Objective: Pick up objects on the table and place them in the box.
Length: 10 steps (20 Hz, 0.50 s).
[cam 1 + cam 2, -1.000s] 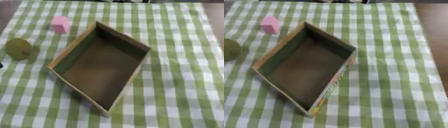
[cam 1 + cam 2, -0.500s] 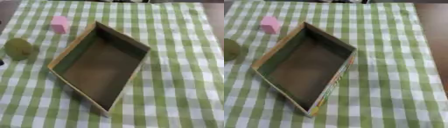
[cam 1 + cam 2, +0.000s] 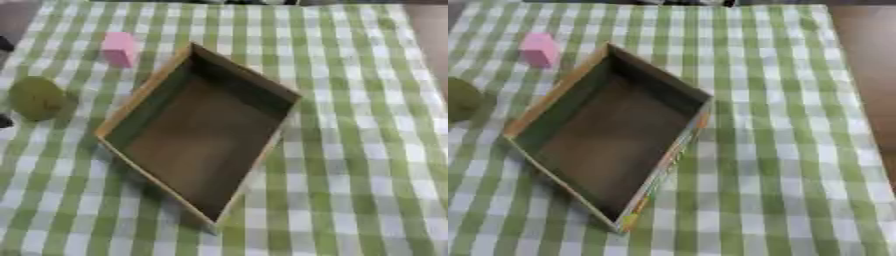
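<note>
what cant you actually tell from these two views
- Green round object: too blurred to say what it is; the right eye view cuts it at the left edge.
- Pink block: blurred, no markings readable.
- Left hand's fingertips at the left edge of the left eye view: cut off.
- Box: print on its outer side wall unreadable.
- Right hand: in neither view.

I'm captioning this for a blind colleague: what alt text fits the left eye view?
An empty open cardboard box sits askew on a green-and-white checked tablecloth. To its left lie a pink block and a round olive-green object, both outside the box. No robot hand is clearly visible.
</note>
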Available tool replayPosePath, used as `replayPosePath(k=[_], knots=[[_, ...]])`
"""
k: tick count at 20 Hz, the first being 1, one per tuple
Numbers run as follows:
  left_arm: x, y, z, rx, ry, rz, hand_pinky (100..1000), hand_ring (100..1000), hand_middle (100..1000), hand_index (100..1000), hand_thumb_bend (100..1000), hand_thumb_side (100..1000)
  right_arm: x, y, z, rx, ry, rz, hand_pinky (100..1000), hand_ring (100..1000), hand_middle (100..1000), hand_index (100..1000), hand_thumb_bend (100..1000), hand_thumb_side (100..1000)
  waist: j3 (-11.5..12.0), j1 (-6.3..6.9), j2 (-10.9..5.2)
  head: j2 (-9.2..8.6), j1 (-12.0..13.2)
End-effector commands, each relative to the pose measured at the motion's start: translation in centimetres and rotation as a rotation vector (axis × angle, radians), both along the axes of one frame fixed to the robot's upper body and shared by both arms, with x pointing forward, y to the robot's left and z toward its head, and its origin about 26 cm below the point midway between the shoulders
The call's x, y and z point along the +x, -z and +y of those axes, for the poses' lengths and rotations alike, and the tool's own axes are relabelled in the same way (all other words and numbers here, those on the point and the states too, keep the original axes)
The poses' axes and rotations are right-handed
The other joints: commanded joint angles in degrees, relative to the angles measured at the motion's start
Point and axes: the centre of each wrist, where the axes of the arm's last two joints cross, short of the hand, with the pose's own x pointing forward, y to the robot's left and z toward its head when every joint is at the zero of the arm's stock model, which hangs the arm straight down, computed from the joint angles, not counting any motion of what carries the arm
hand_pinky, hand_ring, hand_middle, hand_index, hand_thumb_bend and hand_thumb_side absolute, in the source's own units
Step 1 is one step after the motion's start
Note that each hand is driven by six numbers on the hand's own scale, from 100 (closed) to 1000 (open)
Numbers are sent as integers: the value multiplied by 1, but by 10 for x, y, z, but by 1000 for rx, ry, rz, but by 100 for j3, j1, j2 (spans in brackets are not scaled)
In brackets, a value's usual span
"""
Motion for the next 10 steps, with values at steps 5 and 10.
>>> replayPosePath(k=[5,10], knots=[[17,7,33,0,-153,0,929,880,851,921,625,359,-4,-9,1,-19,-7,-23,886,491,541,833,100,457,-2,-9,-82,5,26],[32,23,48,-33,-203,12,925,876,850,922,606,360,-4,-9,2,-16,-13,-24,888,489,539,833,100,464,-25,-49,-55,-16,67]])
